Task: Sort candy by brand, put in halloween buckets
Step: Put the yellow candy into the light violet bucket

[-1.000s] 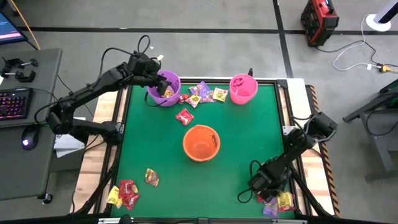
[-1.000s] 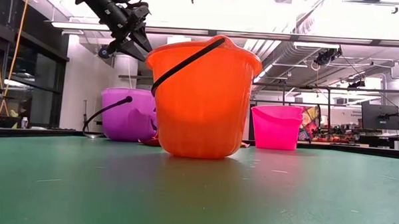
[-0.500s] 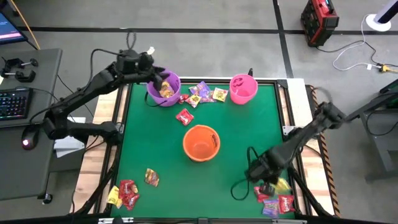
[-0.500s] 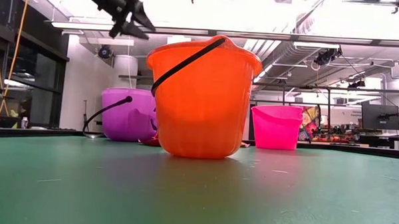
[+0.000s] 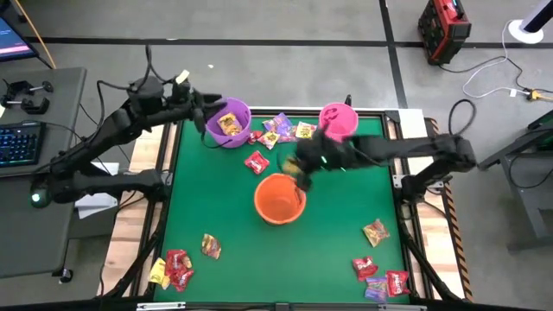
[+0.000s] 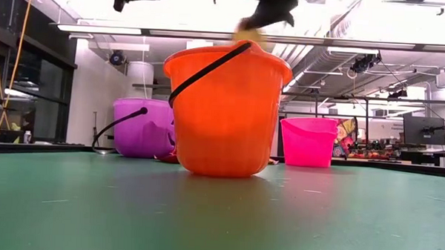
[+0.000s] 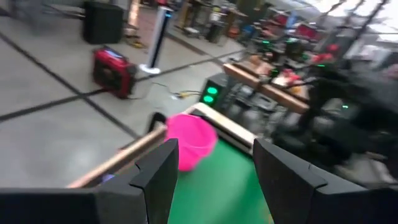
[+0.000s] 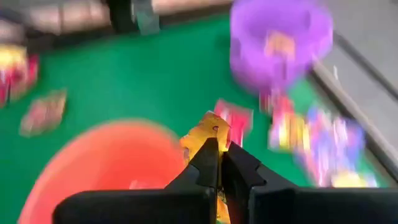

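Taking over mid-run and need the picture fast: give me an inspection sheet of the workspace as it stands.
Surface: green table.
Job's things: purple bucket holds candy; pink bucket; orange bucket in the middle; loose candy between purple and pink, more at both near corners.
Clutter: nothing seen.
Grippers: right gripper shut on a yellow packet beside the orange bucket's rim; left gripper open, just outside the purple bucket.
Cables: white cable on the floor.
Surroundings: keyboard, red case.
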`<state>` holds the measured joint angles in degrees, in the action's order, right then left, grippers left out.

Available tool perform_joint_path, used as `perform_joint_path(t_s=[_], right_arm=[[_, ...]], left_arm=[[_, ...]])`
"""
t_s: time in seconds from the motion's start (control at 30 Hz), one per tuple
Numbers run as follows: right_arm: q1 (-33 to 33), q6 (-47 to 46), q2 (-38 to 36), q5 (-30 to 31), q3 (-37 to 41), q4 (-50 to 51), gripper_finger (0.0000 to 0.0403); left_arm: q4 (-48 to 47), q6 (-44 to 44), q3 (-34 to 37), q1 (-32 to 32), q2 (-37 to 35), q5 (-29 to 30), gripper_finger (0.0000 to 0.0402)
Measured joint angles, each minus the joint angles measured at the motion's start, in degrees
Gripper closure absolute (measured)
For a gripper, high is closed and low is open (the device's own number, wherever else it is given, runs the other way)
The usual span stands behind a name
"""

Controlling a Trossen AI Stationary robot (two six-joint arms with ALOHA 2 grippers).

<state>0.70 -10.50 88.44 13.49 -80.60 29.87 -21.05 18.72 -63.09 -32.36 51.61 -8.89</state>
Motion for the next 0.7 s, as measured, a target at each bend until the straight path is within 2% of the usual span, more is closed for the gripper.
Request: perform_joint_path(t_s=[0.13,0.3,0.4,0.53,0.7], right_arm=[[6.78,5.84,7.04,-7.96,0.00,-22.61,0.0402],[12.81,1.85,17.07,-11.81,-0.48,-44.88,0.0402],[15.56,-1.15,23.34,-14.07,-5.23,-46.66,0.0403],[17.80,-2.55,32.07,-15.81,-15.86,-44.76,0.0403],[19.16,-6.64,41.12,-15.63,-29.95,-32.56,0.0402]], left_arm=[[0.20,2.14,0.00,5.95,-0.58,-0.02,0.0204],[1.79,4.29,0.00,12.64,-0.58,0.61,0.0204],[4.19,4.68,0.00,15.54,-0.58,3.04,0.0204],[8.93,4.48,0.00,17.71,-0.58,7.17,0.0204],[11.90,4.25,0.00,18.29,-0.58,9.60,0.0204]])
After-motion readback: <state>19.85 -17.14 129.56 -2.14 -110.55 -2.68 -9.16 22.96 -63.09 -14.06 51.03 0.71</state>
